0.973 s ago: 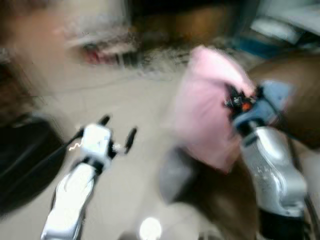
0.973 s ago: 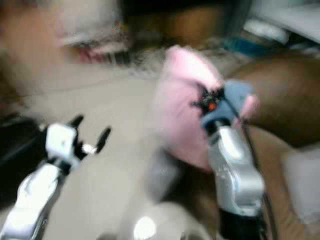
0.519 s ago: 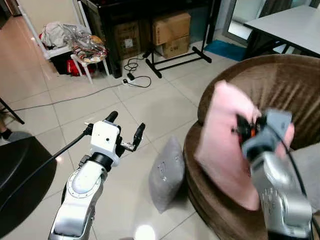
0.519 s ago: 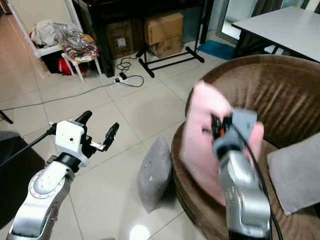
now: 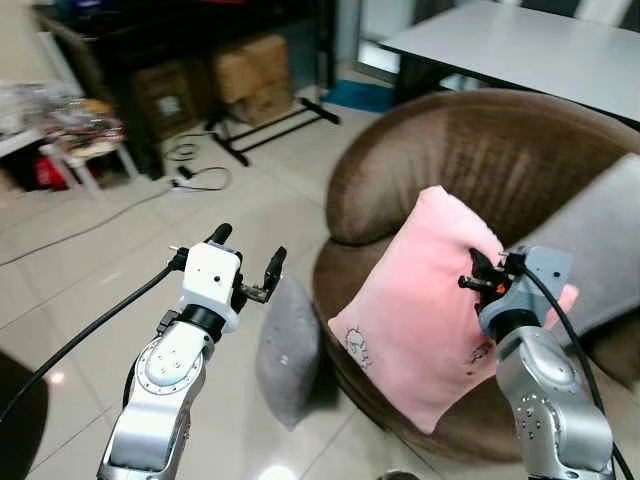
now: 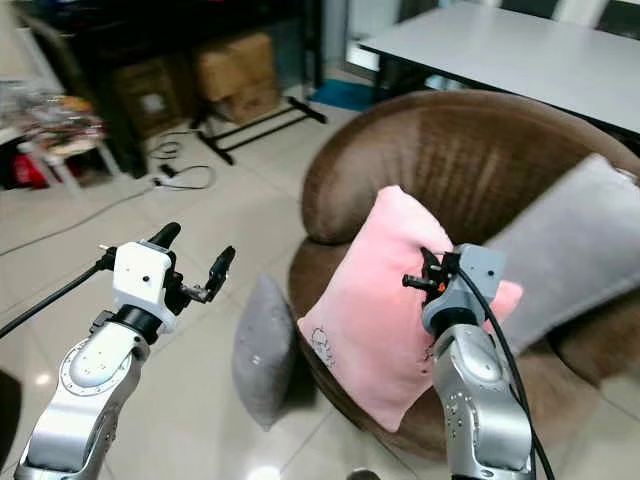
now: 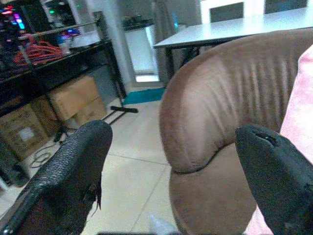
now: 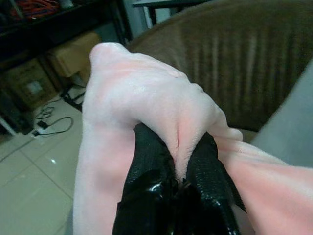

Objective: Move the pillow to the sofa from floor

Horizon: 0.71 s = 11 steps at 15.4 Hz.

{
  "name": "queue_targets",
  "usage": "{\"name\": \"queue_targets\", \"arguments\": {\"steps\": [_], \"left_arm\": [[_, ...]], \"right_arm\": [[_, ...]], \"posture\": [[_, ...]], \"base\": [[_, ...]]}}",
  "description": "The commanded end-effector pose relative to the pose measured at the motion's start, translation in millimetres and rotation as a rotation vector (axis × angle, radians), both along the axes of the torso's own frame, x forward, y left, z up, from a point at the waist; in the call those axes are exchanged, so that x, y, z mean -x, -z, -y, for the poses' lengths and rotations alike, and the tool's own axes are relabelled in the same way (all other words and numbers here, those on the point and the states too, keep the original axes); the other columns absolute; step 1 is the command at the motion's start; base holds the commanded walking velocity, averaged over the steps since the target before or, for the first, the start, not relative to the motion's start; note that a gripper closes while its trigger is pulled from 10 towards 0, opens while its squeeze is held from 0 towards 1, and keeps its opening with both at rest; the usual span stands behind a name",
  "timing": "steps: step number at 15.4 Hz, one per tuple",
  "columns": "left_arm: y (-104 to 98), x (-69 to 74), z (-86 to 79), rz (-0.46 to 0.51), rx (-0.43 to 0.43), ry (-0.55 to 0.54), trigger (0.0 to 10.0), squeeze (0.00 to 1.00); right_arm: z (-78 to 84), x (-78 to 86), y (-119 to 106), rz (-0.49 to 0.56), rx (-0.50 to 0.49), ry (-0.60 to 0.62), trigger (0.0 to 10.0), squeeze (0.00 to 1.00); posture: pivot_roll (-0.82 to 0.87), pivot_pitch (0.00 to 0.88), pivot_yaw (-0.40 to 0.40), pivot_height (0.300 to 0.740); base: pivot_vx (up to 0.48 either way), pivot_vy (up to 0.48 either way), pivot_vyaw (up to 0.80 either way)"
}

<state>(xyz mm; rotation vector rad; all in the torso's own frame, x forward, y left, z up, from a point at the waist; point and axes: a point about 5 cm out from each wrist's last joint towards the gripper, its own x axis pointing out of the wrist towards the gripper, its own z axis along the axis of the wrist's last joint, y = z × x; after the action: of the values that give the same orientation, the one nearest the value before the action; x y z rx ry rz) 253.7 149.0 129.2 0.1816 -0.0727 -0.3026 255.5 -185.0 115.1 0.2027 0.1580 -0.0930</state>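
A pink pillow (image 5: 420,310) hangs over the front of the round brown sofa (image 5: 470,150), its lower corner at the seat's edge. My right gripper (image 8: 178,171) is shut on a fold of the pillow's upper edge; from the head it shows at the pillow's right side (image 5: 480,285). A grey pillow (image 5: 288,345) stands on edge on the tiled floor against the sofa's front. My left gripper (image 5: 245,255) is open with nothing between its fingers (image 7: 68,171), held above the floor just left of the grey pillow.
Another grey cushion (image 5: 590,245) leans on the sofa's right side. A white table (image 5: 520,40) stands behind the sofa. Cardboard boxes (image 5: 250,70), a black stand and cables (image 5: 195,175) lie at the far left on the floor.
The camera has swung right, bringing the sofa to the middle. The pink pillow, held by my right gripper, now hangs lower over the sofa's front. The left gripper has moved too.
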Motion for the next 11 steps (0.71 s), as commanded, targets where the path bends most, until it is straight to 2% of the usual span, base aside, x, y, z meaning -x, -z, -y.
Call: {"name": "queue_targets", "arguments": {"steps": [1, 7, 11], "left_arm": [[0.1, 0.2, -1.6, 0.003, -0.009, 0.002, 10.0, 0.0], [-0.9, 0.6, -1.5, 0.005, 0.0, 0.014, 10.0, 0.0], [-0.6, 1.7, -1.8, 0.001, 0.0, 0.016, 10.0, 0.0]], "right_arm": [[0.0, -1.7, -9.1, 0.06, 0.004, 0.004, 10.0, 0.0], [1.3, -4.4, -13.0, 0.091, 0.017, 0.005, 10.0, 0.0], [4.3, -4.5, -12.7, 0.095, 0.026, 0.014, 10.0, 0.0]], "posture": [[-0.08, 0.0, 0.047, 0.74], [-0.07, 0.0, 0.048, 0.74], [-0.07, 0.0, 0.046, 0.74]], "base": [[0.24, 0.0, -0.78], [0.268, 0.0, -0.76], [0.277, 0.0, 0.0]]}}
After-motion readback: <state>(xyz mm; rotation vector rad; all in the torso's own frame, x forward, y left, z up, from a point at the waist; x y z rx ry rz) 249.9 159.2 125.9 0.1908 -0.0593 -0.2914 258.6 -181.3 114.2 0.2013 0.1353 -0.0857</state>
